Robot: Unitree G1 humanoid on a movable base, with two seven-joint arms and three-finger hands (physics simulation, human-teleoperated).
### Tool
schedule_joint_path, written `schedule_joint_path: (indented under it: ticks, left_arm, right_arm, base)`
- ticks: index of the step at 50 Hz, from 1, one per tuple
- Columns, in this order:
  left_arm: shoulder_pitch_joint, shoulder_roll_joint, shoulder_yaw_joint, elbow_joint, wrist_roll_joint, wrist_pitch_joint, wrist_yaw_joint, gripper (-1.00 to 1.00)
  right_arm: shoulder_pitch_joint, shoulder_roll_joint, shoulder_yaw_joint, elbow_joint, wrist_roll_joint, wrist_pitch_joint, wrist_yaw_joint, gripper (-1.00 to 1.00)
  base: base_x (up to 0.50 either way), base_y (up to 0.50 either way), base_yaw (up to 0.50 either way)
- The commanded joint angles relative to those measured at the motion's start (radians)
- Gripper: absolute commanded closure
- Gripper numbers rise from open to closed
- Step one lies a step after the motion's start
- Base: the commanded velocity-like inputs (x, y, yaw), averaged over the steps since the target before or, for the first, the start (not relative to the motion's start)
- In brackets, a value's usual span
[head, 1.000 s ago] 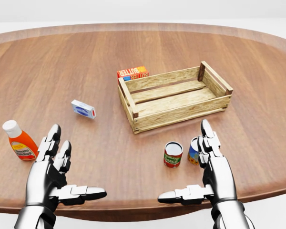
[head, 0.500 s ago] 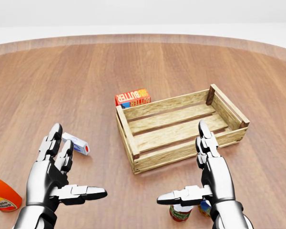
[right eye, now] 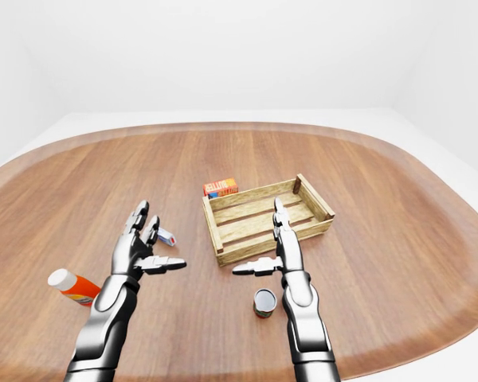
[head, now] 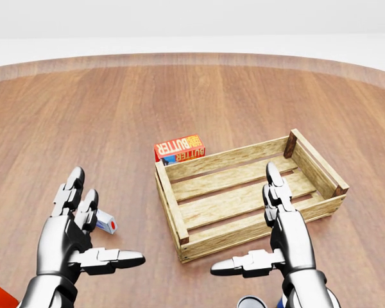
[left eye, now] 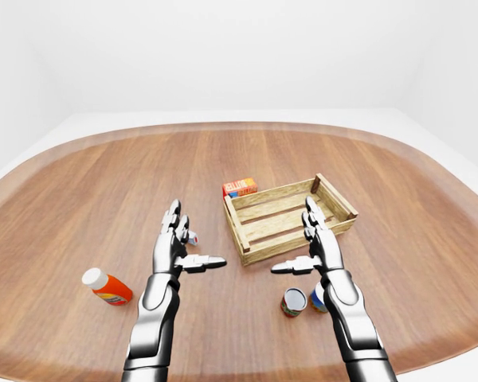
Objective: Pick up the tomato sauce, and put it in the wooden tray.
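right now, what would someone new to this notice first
Two shiny metal hands, left hand and right hand, held open over a wide wooden table. Next the wooden tray, empty, right of centre in the left-eye view, a butter box at its far corner. An orange bottle stands at lower left.

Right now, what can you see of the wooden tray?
The tray is a shallow rectangular crate of pale, rough-looking slats with darker corner posts. It sits flat and skewed on the table, nothing showing inside. A butter box lies just beyond its far wall. The right hand, open, overlaps it in the head view.
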Motion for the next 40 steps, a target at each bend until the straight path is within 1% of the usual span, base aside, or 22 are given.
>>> schedule_joint_path:
  ticks: [1, 11, 15, 23, 25, 28, 30, 32, 34, 36, 39, 40]
  left_arm:
    - [0.003, -0.001, -0.004, 0.002, 0.007, 0.0, -0.002, -1.0]
    - [0.006, -0.002, -0.008, 0.0, 0.009, 0.0, -0.007, -1.0]
    - [0.006, -0.003, -0.008, 0.0, 0.01, 0.0, -0.007, -1.0]
    - [0.006, -0.002, -0.007, 0.001, 0.011, 0.0, -0.008, -1.0]
    - [0.006, -0.002, -0.007, 0.0, 0.011, 0.0, -0.009, -1.0]
    - [0.007, -0.003, -0.009, 0.001, 0.013, 0.0, -0.009, -1.0]
    - [0.006, -0.003, -0.009, 0.002, 0.013, 0.0, -0.009, -1.0]
    - [0.005, -0.003, -0.008, 0.004, 0.013, 0.0, -0.009, -1.0]
    - [0.005, -0.003, -0.008, 0.004, 0.012, 0.0, -0.009, -1.0]
    - [0.004, -0.003, -0.006, 0.0, 0.006, 0.0, -0.007, -1.0]
    - [0.005, -0.003, -0.004, -0.01, -0.006, 0.0, -0.009, -1.0]
    - [0.005, -0.003, -0.003, -0.011, -0.008, 0.0, -0.009, -1.0]
  right_arm:
    - [0.002, 0.0, 0.001, 0.002, -0.003, -0.001, 0.001, -1.0]
    - [0.001, 0.0, -0.001, 0.0, 0.0, 0.0, 0.004, -1.0]
    - [0.004, 0.001, -0.014, -0.012, 0.031, -0.005, 0.001, -1.0]
    - [0.02, 0.003, -0.003, -0.032, 0.024, -0.011, -0.001, -1.0]
    - [0.026, 0.003, 0.002, -0.04, 0.019, -0.018, 0.002, -1.0]
    - [0.027, 0.003, -0.003, -0.041, 0.025, -0.023, 0.003, -1.0]
    - [0.02, 0.009, -0.02, -0.033, 0.043, -0.025, -0.017, -1.0]
    - [0.014, 0.005, -0.024, -0.024, 0.042, -0.016, -0.031, -1.0]
    - [0.03, 0.005, -0.021, -0.051, 0.059, -0.034, -0.018, -1.0]
    - [0.031, 0.003, -0.014, -0.049, 0.032, -0.017, -0.034, -1.0]
    - [0.048, -0.003, 0.01, -0.079, -0.018, -0.04, -0.025, -1.0]
    - [0.05, -0.006, 0.016, -0.096, -0.055, -0.046, -0.035, -1.0]
  base:
    - [0.5, 0.0, 0.0]
    - [0.5, 0.0, 0.0]
    - [0.47, -0.01, 0.0]
    - [0.0, 0.0, 0.0]
    - [0.0, 0.0, 0.0]
    - [0.0, 0.0, 0.0]
    - [0.0, 0.0, 0.0]
    - [0.0, 0.0, 0.0]
    - [0.0, 0.0, 0.0]
    - [0.0, 0.0, 0.0]
    - [0.0, 0.0, 0.0]
    - [0.0, 0.0, 0.0]
